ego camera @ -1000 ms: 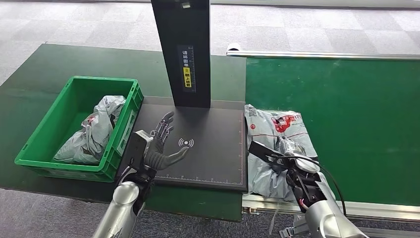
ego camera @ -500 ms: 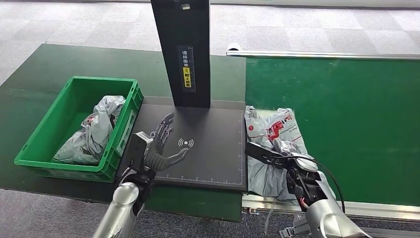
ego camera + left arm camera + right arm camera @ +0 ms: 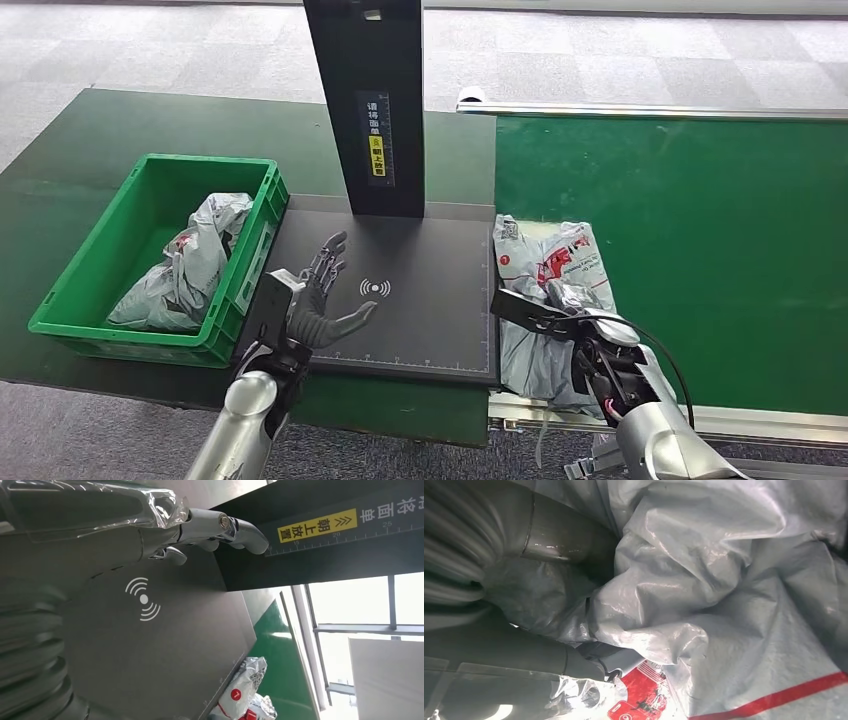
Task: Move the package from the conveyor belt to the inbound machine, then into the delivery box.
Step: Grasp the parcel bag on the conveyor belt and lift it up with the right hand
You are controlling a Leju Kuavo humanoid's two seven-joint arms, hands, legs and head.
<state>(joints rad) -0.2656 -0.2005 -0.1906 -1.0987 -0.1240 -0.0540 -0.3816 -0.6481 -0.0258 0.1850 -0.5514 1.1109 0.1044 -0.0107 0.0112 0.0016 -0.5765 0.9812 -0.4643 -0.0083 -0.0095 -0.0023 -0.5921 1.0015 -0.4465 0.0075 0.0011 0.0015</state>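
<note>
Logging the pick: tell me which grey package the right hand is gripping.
The grey package on the green conveyor belt, gripped by the right hand. The other grey package lies untouched in the green crate.

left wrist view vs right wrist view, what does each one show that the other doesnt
Left wrist view: the left hand hovering open over the dark scanner plate with its white signal mark, plus the black post with a yellow label.

Right wrist view: the right hand gripping bunched grey wrap, seen very close.

Both: the grey package with red print, filling the right wrist view and a small part of it at the plate's far edge in the left.
</note>
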